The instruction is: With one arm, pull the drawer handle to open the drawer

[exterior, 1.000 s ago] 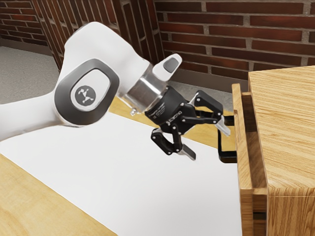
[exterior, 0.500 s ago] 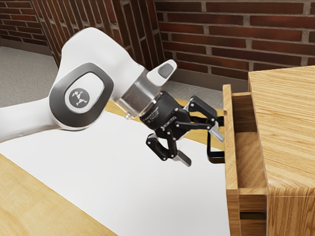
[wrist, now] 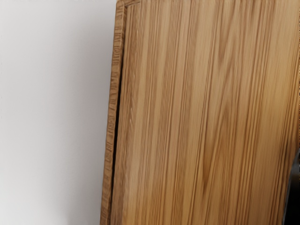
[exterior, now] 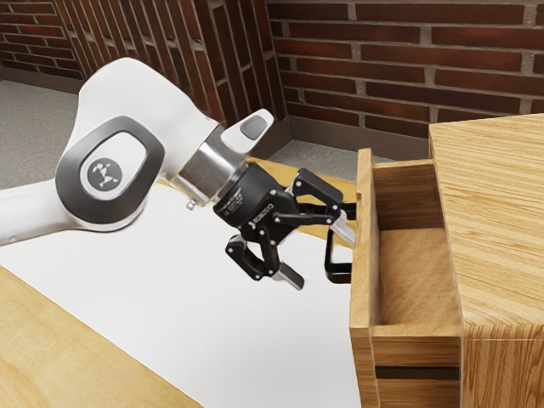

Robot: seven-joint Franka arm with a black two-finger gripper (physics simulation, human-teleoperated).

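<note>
Sliding out further than a second ago, the drawer stands well open, its handle hooked by the spread, unclenched gripper, so the task looks nearly done.

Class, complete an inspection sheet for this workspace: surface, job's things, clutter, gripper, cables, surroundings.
Surface: white mat on a wooden table.
Job's things: drawer stands partly open from the wooden cabinet; black handle on its front.
Clutter: nothing seen.
Gripper: gripper open, one finger at the handle.
Cables: nothing seen.
Surroundings: brick wall, grey floor.
</note>
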